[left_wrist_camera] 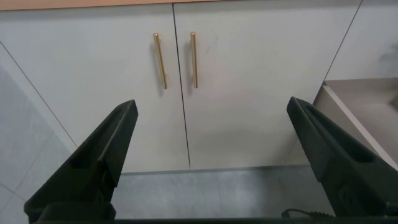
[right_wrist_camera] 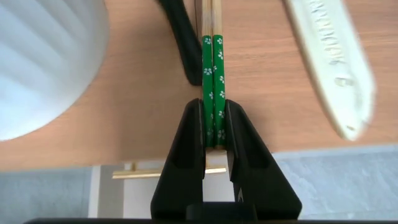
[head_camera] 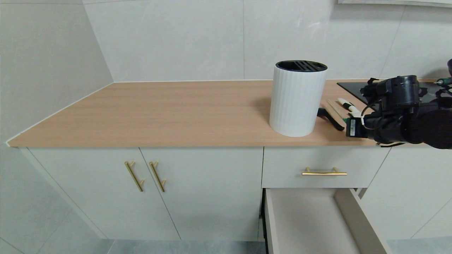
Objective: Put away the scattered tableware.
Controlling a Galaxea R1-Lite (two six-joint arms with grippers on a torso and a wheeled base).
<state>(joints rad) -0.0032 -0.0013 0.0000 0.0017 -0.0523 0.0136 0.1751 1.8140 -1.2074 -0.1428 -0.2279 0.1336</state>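
Note:
A pair of wooden chopsticks (right_wrist_camera: 211, 56) with green flowered ends lies on the wooden counter (head_camera: 176, 113), and my right gripper (right_wrist_camera: 211, 112) is shut on those green ends at the counter's front edge. In the head view the right gripper (head_camera: 353, 127) sits just right of the white ribbed utensil holder (head_camera: 298, 98), with the chopsticks (head_camera: 335, 108) running back from it. A black-handled utensil (right_wrist_camera: 180, 43) lies beside the chopsticks, and a white-handled utensil (right_wrist_camera: 329, 56) on their other side. My left gripper (left_wrist_camera: 211, 106) is open and holds nothing, low in front of the cabinet doors (left_wrist_camera: 180, 87).
The holder (right_wrist_camera: 43, 62) has a black slotted top. A dark hob (head_camera: 356, 88) lies at the counter's back right. Below the counter a drawer (head_camera: 307, 218) stands pulled out, under a closed drawer with a gold handle (head_camera: 324, 173). Two gold door handles (head_camera: 144, 176) stand to the left.

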